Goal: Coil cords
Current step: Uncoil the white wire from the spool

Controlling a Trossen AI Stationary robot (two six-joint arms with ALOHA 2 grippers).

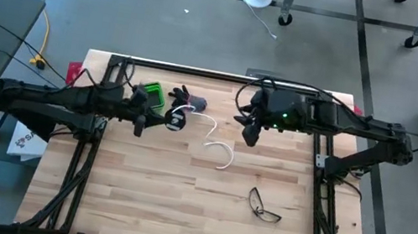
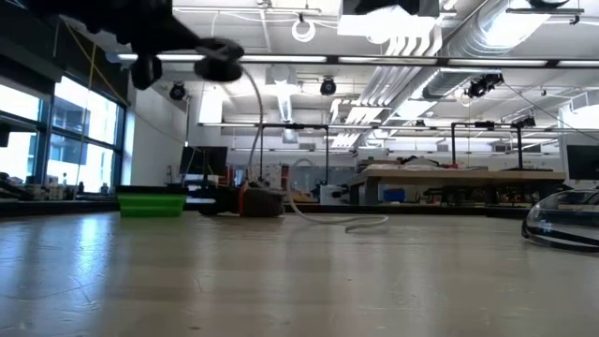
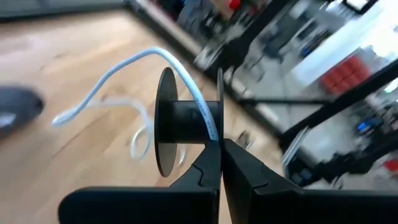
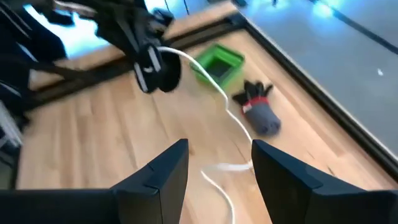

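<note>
Left hand (image 1: 160,116) clamped on the reel (image 1: 175,120), lifted off the counter (image 1: 136,198). Barely any cord (image 1: 219,148) wound; most trailing loose across the wood. Right hand (image 1: 251,131) open above the slack, empty. Winding mostly ahead.

Light wooden table (image 1: 144,200), white cord (image 1: 217,146), eyeglasses (image 1: 264,207), green box (image 1: 152,93), perhaps a grey glove (image 1: 192,100)

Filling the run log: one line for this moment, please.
left gripper: shut on reel, lifted | cord: trailing onto table | right gripper: open, above the table
</note>
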